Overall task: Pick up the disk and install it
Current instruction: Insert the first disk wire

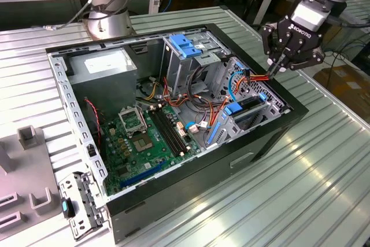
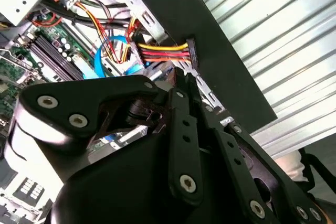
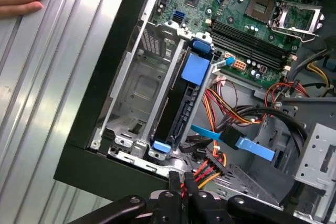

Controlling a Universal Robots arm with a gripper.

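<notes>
readable text on the gripper: "ROBOTIQ"

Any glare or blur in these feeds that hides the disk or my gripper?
Exterior view: window glare streaks the ribbed table; the gripper stays crisp. Second wrist view: the gripper body looms soft and dark, with the table overexposed. First wrist view: evenly lit, the disk in its bay sharp.
</notes>
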